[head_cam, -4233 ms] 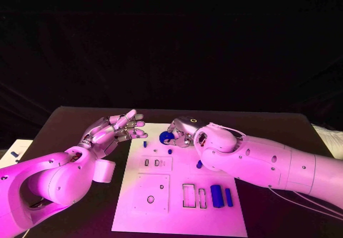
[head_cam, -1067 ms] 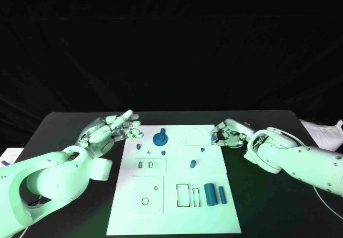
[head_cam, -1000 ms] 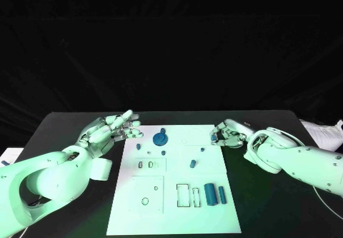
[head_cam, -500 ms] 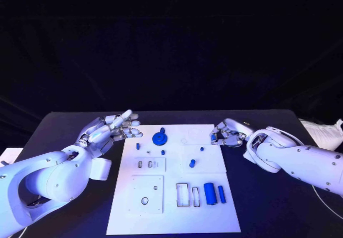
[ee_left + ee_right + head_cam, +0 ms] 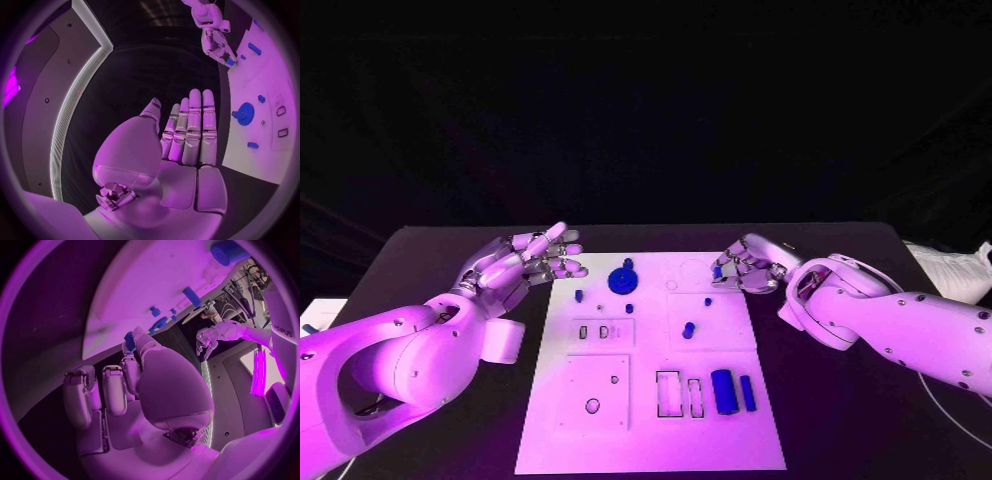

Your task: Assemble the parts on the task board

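Black table (image 5: 416,262) under task board (image 5: 661,440)

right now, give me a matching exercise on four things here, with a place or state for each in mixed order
Things:
1. left hand
2. right hand
3. round blue part
4. blue cylinder

Places or states:
a. lies on the near right of the task board, beside the rectangular slots
b. fingers apart, holding nothing, beside the board's far left corner
c. sits on the far left of the board
d. fingertips closed on a small blue part at the board's far right

Pairs: 1-b, 2-d, 3-c, 4-a
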Motion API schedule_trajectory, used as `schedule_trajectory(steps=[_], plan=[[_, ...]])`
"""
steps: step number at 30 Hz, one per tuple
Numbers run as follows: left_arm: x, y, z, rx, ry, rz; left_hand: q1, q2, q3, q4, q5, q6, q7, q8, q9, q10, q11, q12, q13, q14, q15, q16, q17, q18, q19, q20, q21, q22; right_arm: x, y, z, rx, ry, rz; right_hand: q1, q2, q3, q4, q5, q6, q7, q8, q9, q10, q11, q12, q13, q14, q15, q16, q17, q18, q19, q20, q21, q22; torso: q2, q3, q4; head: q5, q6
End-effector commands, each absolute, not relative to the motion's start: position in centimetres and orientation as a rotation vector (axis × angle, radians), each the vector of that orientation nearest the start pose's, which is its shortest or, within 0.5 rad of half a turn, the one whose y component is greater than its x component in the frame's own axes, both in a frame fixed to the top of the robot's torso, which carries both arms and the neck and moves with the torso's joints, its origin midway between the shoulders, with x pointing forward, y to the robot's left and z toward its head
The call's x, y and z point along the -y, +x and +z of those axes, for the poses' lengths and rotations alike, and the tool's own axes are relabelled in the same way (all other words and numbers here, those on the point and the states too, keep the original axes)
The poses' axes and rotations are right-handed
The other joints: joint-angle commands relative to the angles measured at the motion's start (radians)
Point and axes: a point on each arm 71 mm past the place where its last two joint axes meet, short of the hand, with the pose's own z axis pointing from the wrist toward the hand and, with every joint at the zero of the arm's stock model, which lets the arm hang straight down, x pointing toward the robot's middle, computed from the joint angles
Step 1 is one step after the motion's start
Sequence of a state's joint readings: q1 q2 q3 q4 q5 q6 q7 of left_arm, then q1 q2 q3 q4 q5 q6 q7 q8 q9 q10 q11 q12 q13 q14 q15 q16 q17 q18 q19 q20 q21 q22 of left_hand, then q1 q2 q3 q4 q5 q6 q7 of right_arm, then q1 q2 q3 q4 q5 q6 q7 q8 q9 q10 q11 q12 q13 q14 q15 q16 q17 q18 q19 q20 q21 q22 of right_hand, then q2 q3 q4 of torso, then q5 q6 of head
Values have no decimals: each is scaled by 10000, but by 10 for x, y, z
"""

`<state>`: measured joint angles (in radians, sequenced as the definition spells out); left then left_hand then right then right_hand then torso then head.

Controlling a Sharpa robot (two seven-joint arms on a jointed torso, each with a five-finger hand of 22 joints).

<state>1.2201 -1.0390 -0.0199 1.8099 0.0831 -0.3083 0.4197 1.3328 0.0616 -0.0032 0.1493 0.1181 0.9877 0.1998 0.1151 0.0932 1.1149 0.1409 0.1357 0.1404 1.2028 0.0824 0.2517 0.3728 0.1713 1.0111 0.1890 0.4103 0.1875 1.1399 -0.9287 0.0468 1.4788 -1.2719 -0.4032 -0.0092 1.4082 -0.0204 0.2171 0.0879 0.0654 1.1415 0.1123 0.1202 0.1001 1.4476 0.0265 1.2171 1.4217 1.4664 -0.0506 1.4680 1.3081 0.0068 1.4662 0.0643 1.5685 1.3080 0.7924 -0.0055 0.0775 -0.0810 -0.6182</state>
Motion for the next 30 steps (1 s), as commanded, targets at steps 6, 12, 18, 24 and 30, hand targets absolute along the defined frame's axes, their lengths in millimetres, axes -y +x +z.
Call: schedule_trajectory(steps=[6,12,18,24,30], plan=[[-219,441,-140,-13773,-11466,-16994,82,-16,-21,-48,-18,-37,65,-32,10,-63,8,-48,11,-57,2,-23,9,102,-76,23,-10,13,211,488,-164,-16109,1356,6616,23,246,8,60,45,146,-251,-24,276,148,-202,-20,-385,763,-66,-74,1402,-68,1046,-60,23,2627,-95,-72,53,92,-49],[-218,444,-141,-13784,-11473,-16980,82,-16,-21,-48,-18,-37,65,-32,10,-63,8,-48,11,-57,2,-23,9,102,-76,23,-10,13,159,480,-171,-16447,250,6763,-45,210,9,50,218,96,-240,-68,301,146,-195,-52,-394,756,-62,-107,1368,-68,1046,-58,23,2627,-148,-144,153,143,-127],[-218,445,-141,-13759,-11481,-16940,78,-13,-27,-51,-20,-40,68,-37,10,-68,11,-50,12,-61,4,-24,18,101,-78,24,-9,14,124,470,-180,-16416,-829,6784,-65,170,14,25,306,61,-225,-98,314,139,-185,-77,-402,758,-56,-104,1372,-68,1046,-55,23,2627,-167,-191,209,194,-187],[-220,446,-141,-13736,-11488,-16915,78,-13,-27,-51,-20,-40,68,-37,10,-68,11,-50,12,-61,4,-24,18,101,-78,24,-9,14,102,462,-186,-16432,-1419,6868,-71,161,15,19,330,55,-222,-104,318,143,-183,-64,-394,758,-54,-104,1372,-68,1046,-54,23,2627,-168,-200,211,271,-216],[-220,445,-141,-13736,-11493,-16907,78,-13,-27,-51,-20,-40,68,-37,10,-68,11,-50,12,-61,4,-24,18,101,-78,24,-9,14,89,457,-190,-16530,-1684,6984,-121,139,11,26,391,39,-207,-123,328,143,-172,-69,-393,757,-47,-113,1363,-68,1046,-50,23,2627,-157,-185,189,320,-256]])
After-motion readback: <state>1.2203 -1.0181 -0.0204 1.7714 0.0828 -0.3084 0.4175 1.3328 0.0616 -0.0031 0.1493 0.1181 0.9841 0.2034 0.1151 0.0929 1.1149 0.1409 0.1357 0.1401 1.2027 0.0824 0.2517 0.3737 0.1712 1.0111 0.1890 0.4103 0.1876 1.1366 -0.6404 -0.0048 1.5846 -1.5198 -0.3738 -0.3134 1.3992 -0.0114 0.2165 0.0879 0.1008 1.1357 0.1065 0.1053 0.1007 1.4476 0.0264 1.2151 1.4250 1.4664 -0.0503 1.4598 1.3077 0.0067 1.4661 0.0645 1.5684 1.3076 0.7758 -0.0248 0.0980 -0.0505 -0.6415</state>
